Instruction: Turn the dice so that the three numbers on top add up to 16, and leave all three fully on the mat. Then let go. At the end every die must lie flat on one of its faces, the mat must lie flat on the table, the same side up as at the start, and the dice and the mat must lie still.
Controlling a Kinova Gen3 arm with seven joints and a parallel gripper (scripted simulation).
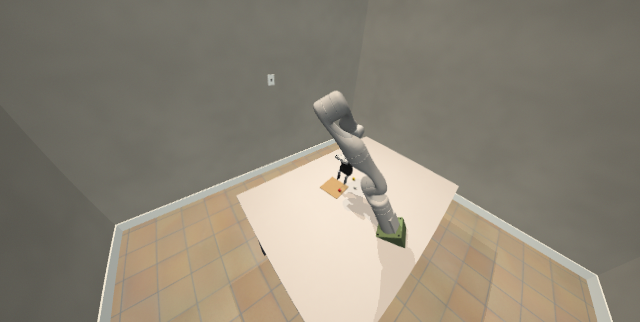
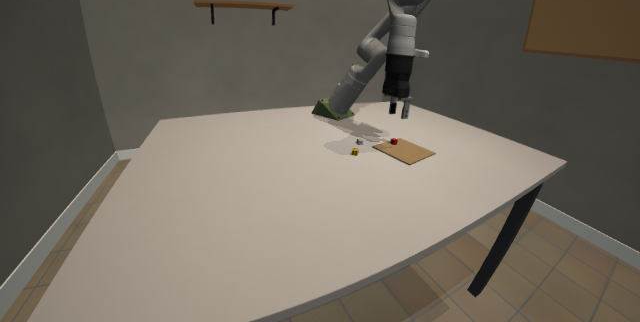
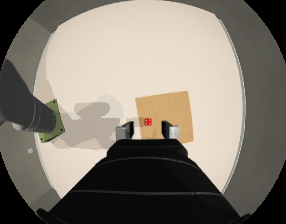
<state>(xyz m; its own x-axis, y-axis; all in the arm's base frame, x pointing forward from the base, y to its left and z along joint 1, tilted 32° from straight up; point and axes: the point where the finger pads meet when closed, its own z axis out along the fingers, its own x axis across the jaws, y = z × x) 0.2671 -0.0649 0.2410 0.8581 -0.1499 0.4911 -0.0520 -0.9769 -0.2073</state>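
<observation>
Gripper open above the red die (image 1: 339, 190) (image 2: 394, 141) (image 3: 148, 122) on the mat (image 1: 330, 187) (image 2: 407, 152) (image 3: 169, 107); next, probably fetch the yellow die (image 1: 354, 179) (image 2: 355, 152), turning it if needed.

open air between the parted jaws (image 1: 342, 182) (image 2: 399, 116) and the mat (image 1: 330, 187) (image 2: 407, 153) (image 3: 169, 107), red die (image 1: 339, 190) (image 2: 394, 141) (image 3: 148, 122) standing in the way near one mat edge, passage free over the rest of the mat, yellow die (image 1: 354, 179) (image 2: 355, 152) and grey die (image 1: 355, 188) (image 2: 359, 141) as low obstacles beside it
</observation>
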